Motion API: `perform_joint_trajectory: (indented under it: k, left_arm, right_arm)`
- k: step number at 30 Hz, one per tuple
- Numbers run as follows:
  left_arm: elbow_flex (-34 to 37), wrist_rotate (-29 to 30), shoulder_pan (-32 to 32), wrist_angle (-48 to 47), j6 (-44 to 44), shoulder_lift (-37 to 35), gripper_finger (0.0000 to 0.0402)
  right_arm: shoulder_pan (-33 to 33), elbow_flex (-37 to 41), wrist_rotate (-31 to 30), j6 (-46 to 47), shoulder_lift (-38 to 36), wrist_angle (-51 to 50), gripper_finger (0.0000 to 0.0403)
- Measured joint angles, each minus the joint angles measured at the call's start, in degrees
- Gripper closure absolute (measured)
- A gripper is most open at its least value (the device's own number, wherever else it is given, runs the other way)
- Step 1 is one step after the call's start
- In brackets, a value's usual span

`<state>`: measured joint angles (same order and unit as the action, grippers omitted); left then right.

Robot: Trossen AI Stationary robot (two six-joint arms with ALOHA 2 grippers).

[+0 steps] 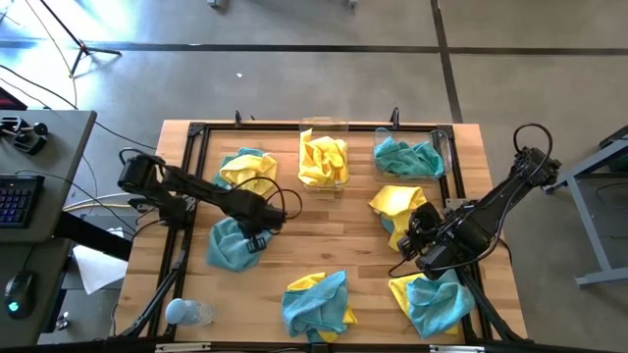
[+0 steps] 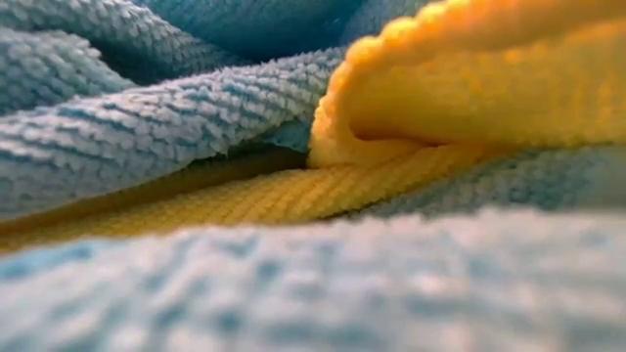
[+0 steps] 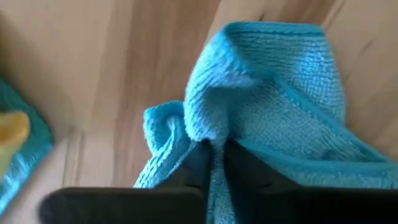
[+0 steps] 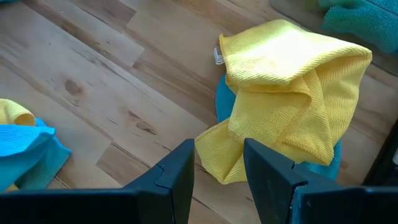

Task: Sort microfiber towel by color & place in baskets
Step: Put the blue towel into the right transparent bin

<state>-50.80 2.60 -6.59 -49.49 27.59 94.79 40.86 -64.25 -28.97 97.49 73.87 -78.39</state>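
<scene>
One teal towel (image 3: pixel 273 118) pinched between left end effector (image 3: pixel 214 165) fingers.

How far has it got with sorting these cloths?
Done: yellow cloths fill one clear bin, teal ones the other bin. In hand: the left gripper is pinching a teal cloth; the right gripper hovers open by a yellow cloth. Left: several mixed heaps on the table.

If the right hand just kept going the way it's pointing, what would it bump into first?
Most likely the yellow towel lying on the table: the open right hand points straight at its near edge, though how far off it is isn't clear.
</scene>
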Motion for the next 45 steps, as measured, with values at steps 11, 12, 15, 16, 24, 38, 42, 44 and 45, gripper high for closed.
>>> perform_joint_trajectory:
  k: [11, 12, 15, 16, 24, 38, 42, 44, 45]
  left_arm:
    - [-9.08, 5.36, 1.9, -0.03, -2.87, -21.04, 0.0401]
    - [-10.48, 6.87, 2.12, -0.07, -3.28, -22.43, 0.0401]
    - [-15.09, 8.75, 2.74, 0.14, -6.09, -24.83, 0.0401]
    - [-16.89, 8.76, 2.99, 0.23, -7.2, -25.02, 0.0401]
    - [-29.16, 8.17, 3.3, 2.56, -14.2, -21.45, 0.0401]
    - [-37.64, 4.72, 3.3, 3.46, -23.06, -14.88, 0.0401]
    - [-37.93, 2.57, 3.3, 4.75, -25.25, -14.89, 0.0401]
    - [-37.95, 2.42, 3.3, 4.73, -26.18, -14.94, 0.0401]
    - [-37.95, 2.43, 3.3, 4.57, -26.3, -15.08, 0.0401]
  right_arm:
    - [-3.37, 0.0, -19.2, -6.2, 0.0, 11.38, 0.0269]
    - [-4.56, 0.0, -20.32, -10.55, 0.0, 15.02, 0.0269]
    - [-9.41, 0.0, -20.4, -29.26, 0.0, 29.93, 0.0269]
    - [-11.28, 0.0, -19.77, -36.76, 0.01, 36.19, 0.0269]
    - [-24.38, -0.15, -3.25, -76.66, 0.38, 73.09, 0.0262]
    - [-29.68, -13.59, 2.97, -89.07, 17.68, 76.17, 0.0168]
    - [-30.4, -18.24, 2.89, -88.76, 23.07, 76.04, 0.0166]
    - [-30.53, -20.48, 2.89, -88.73, 25.04, 74.82, 0.0175]
    - [-30.59, -21.65, 2.87, -88.55, 25.81, 73.76, 0.0185]
